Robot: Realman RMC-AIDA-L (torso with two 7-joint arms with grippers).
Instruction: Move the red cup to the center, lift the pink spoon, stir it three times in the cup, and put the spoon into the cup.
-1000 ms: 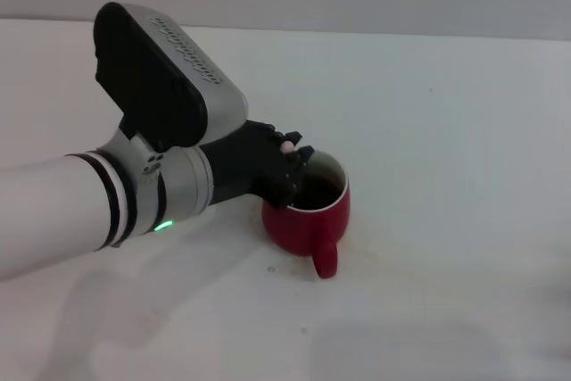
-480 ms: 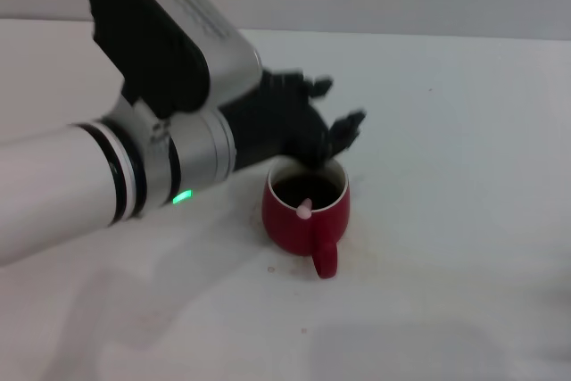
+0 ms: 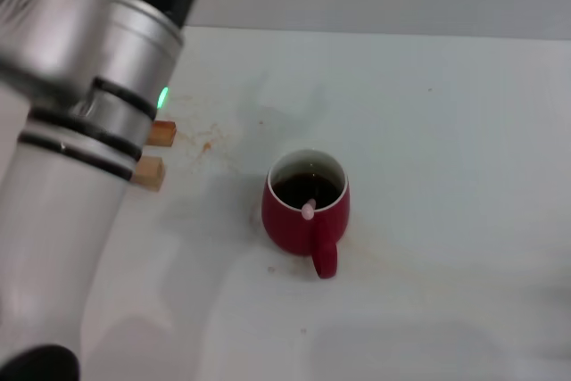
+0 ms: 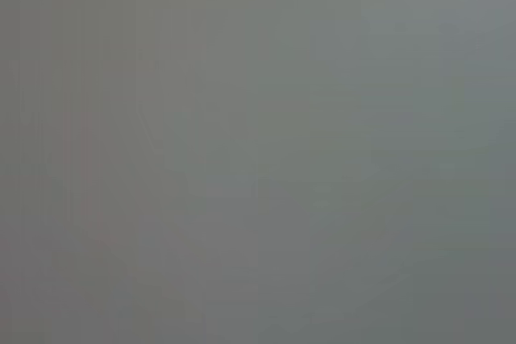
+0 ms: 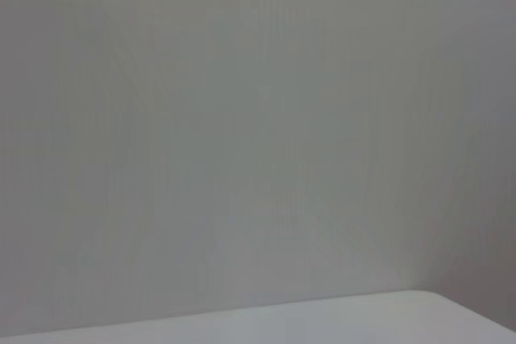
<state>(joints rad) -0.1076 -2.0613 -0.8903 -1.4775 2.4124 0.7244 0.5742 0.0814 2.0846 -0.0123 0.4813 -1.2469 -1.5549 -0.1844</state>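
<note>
The red cup (image 3: 305, 214) stands upright near the middle of the white table, its loop handle turned toward me and dark liquid inside. The pink spoon (image 3: 308, 211) rests in the cup; only the pale end of its handle shows, leaning on the near rim. My left arm (image 3: 80, 149) rises along the left side of the head view, lifted well clear of the cup, and its gripper is out of the picture. The right gripper shows in no view. Both wrist views show plain grey surface, the right one also a white table edge along the bottom.
Two small tan wooden blocks (image 3: 161, 134) (image 3: 149, 172) lie on the table left of the cup, partly behind my left arm. Faint brownish stains (image 3: 207, 144) mark the table between the blocks and the cup. The table's far edge (image 3: 375, 35) meets a grey wall.
The left gripper opened and let go of the spoon, which now rests in the cup. The left arm then lifted up and back to the left, uncovering the two wooden blocks.
</note>
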